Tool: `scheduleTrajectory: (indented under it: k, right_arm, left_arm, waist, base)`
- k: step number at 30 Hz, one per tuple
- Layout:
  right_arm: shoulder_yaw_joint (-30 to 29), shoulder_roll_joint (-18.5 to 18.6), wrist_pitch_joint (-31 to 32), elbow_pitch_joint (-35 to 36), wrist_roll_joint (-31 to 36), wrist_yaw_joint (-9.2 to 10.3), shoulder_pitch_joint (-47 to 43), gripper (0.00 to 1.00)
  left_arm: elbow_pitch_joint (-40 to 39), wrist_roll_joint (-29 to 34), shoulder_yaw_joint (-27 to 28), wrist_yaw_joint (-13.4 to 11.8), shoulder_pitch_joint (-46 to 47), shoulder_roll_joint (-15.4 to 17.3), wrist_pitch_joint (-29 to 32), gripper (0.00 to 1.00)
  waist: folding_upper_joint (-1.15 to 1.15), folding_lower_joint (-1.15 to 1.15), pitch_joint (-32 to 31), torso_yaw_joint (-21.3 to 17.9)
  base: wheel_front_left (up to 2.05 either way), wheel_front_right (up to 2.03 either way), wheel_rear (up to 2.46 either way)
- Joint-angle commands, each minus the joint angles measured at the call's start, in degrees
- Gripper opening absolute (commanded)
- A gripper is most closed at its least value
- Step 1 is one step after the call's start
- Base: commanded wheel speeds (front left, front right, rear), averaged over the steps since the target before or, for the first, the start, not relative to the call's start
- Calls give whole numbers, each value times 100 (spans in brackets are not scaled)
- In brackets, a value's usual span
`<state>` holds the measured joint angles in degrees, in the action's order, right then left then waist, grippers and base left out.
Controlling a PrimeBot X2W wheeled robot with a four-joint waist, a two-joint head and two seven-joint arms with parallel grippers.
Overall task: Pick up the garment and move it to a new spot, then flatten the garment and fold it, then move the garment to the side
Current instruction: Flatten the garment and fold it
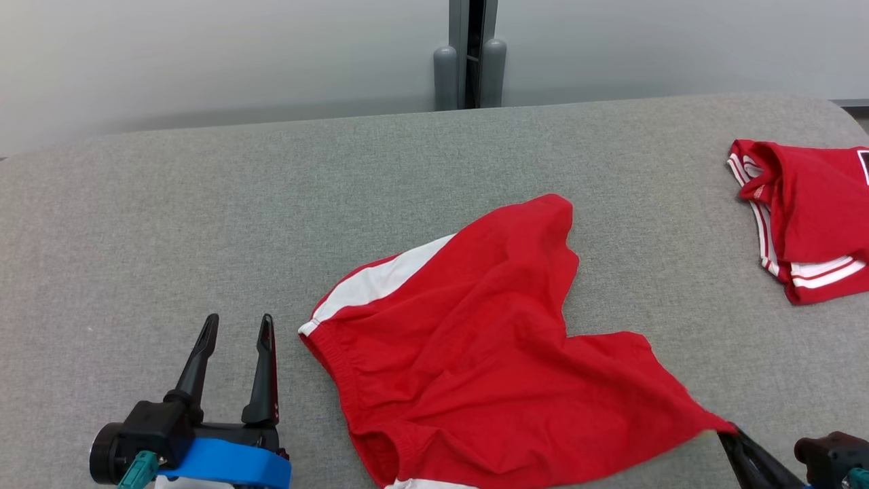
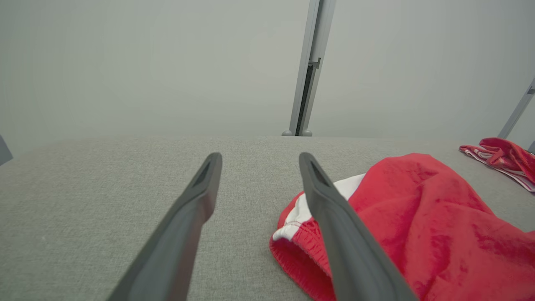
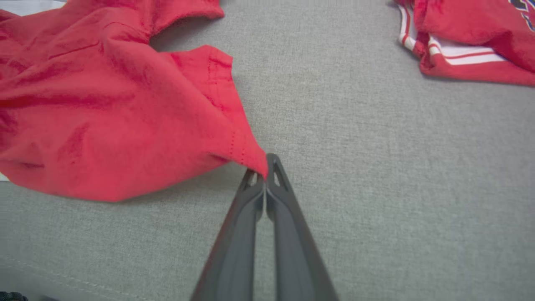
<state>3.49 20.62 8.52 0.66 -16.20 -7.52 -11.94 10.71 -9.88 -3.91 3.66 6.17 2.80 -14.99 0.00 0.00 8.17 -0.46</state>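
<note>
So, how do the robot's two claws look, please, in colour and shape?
The left claw has two long, dark grey, tapering fingers on a black body, with a blue band and a teal plug behind. The right claw has the same fingers, with slotted tips.

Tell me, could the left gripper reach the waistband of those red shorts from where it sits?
Probably yes. The left gripper is open and sits just beside the waistband of the red shorts, with bare grey tabletop between them and nothing blocking the way.

Striped red jersey (image 1: 811, 217) on grey table (image 1: 204, 224)
</note>
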Motion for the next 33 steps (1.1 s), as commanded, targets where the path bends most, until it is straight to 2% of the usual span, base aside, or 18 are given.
scheduleTrajectory:
  k: [1,10,14,20,32,33]
  right_arm:
    - [-12,37,4,71,-34,7,-66,100]
    - [-257,189,86,836,-205,6,118,100]
    - [-120,176,64,779,-6,5,493,100]
    - [298,138,104,174,227,6,1210,100]
    - [724,114,0,-1509,54,6,2080,100]
    - [790,117,35,-1618,27,6,2105,98]
  left_arm:
    - [16,5,2,-6,-63,22,-26,100]
    - [6,57,42,29,-48,22,-26,100]
    - [-8,59,32,38,14,21,-26,100]
    - [3,25,-57,30,148,22,-26,100]
    - [22,-73,-160,0,325,22,-26,100]
    - [21,-82,-164,-9,327,21,-26,100]
  waist:
    - [0,0,-3,4]
    - [0,0,8,87]
    - [0,0,79,131]
    - [0,0,240,288]
    - [0,0,533,633]
    - [0,0,538,644]
  base:
    - [0,0,0]
    - [0,0,0]
    - [0,0,0]
    - [0,0,0]
    - [0,0,0]
    - [0,0,0]
